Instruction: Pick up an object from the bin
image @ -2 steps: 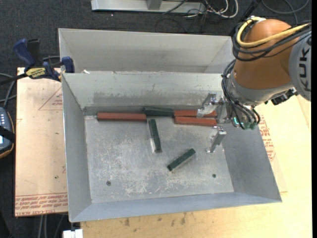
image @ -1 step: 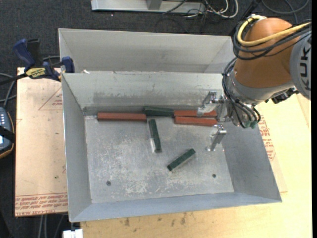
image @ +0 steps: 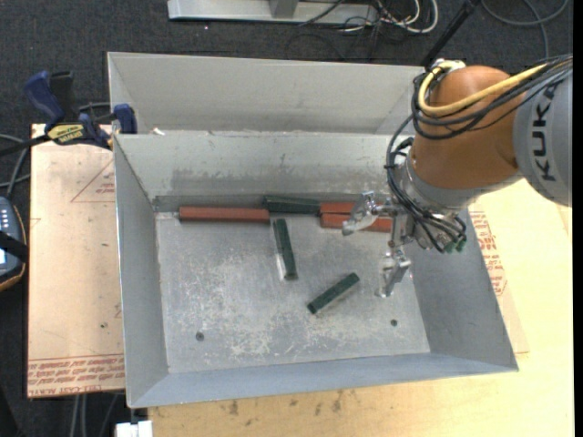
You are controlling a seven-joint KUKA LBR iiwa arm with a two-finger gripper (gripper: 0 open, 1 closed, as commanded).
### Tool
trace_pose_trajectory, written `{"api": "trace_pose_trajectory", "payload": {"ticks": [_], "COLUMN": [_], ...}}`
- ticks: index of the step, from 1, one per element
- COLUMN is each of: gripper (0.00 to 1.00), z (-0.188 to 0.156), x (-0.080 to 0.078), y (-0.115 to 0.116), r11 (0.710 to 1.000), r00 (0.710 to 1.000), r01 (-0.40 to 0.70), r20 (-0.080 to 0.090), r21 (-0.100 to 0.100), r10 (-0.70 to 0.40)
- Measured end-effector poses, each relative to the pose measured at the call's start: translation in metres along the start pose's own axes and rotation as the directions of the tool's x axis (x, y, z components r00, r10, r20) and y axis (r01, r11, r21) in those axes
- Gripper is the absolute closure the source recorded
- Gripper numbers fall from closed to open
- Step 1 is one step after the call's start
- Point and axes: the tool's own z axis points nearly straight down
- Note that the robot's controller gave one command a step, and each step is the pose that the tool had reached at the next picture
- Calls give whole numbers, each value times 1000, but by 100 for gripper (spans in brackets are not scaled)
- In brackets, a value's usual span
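My gripper hangs at the right side of the bin, open, with nothing between its fingers. Its upper fingertip is over the short red-brown bar that lies along the back wall. The lower fingertip is above bare floor. A short dark green stick lies slanted just left of the lower finger. Another dark green stick lies nearly upright in the view, further left at mid-bin.
Along the back wall also lie a long red-brown bar and a dark green bar. The arm's orange cover and cables hang over the bin's right rear corner.
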Motion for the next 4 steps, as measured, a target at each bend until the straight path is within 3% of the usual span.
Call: {"api": "trace_pose_trajectory", "payload": {"ticks": [1,2,3,4], "gripper": [0,0,0,100], "z": [51,60,131,125], "x": [6,0,-9,-19], "y": [10,4,-3,-2], "r11": [975,981,955,920], "r00": [975,981,955,920], "r01": [222,194,296,393], "r20": [-9,-5,2,9], "r21": [-7,-3,-2,5], "r10": [-222,-194,-296,-393]}}
